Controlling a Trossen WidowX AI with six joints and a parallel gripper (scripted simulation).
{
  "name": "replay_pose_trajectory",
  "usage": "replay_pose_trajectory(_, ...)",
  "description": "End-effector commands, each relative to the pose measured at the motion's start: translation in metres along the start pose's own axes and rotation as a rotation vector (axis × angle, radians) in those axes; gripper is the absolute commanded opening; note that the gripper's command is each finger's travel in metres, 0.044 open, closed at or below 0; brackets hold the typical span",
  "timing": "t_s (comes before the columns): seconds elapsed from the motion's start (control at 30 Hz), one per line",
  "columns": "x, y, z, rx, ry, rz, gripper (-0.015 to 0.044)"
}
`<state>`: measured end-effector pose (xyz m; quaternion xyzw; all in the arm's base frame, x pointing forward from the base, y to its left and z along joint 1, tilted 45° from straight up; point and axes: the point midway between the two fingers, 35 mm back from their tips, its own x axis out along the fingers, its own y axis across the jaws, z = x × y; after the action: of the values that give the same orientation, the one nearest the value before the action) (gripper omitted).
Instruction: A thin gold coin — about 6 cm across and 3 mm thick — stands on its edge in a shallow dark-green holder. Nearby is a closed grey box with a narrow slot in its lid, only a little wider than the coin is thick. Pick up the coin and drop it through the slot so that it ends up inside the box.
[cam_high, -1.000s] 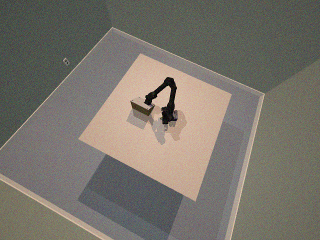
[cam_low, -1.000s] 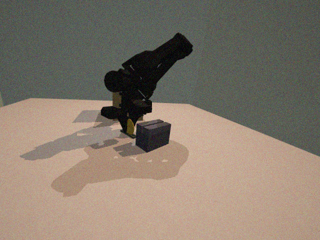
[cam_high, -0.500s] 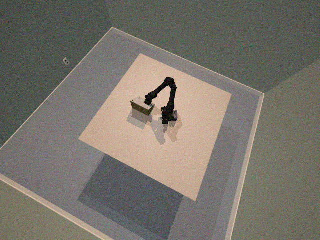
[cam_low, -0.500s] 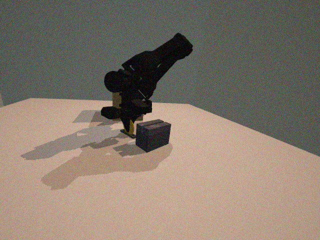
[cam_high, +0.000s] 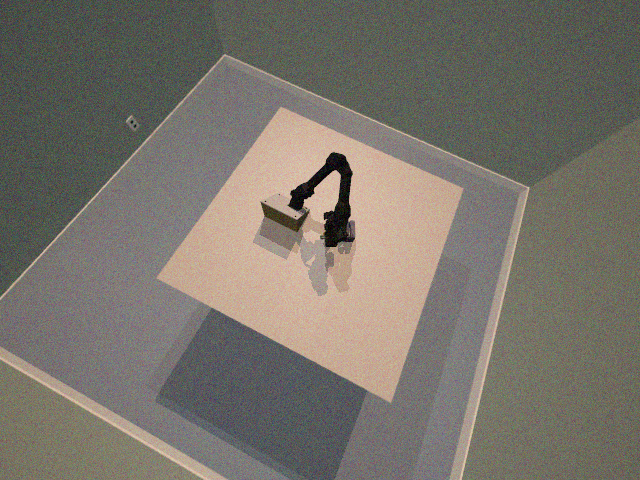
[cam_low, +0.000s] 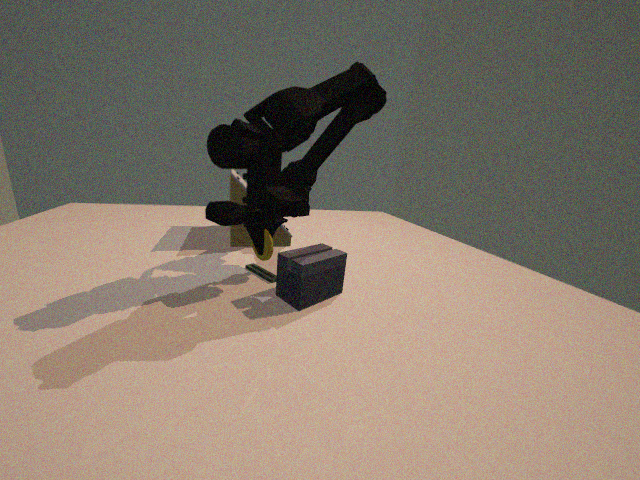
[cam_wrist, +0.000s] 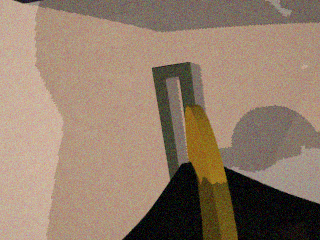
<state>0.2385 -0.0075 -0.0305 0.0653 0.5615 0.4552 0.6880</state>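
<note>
Gold showed between our gripper's (cam_low: 263, 242) dark fingers: we had the coin (cam_low: 265, 244) clamped on edge, lifted clear above the table (cam_low: 413, 361). Its dark-green holder (cam_low: 260, 272) lay bare just beneath. From the exterior view, the grey slotted box (cam_low: 310, 275) stood at about four o'clock from the coin, close beside the holder.

The coin (cam_low: 264, 244) is showing a dull gold metallic face; box (cam_low: 311, 277), holder (cam_low: 260, 272) and pale surface (cam_low: 413, 361) are looking smooth and matt
</note>
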Motion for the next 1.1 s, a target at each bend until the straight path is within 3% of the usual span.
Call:
replay_pose_trajectory(0.0, -0.010, -0.002, 0.001, -0.007, 0.001, -0.009, 0.0000)
replay_pose_trajectory(0.8, -0.064, 0.002, -0.001, -0.013, 0.001, -0.005, 0.0000)
replay_pose_trajectory(1.07, -0.064, 0.002, -0.002, -0.265, 0.002, -0.005, 0.0000)
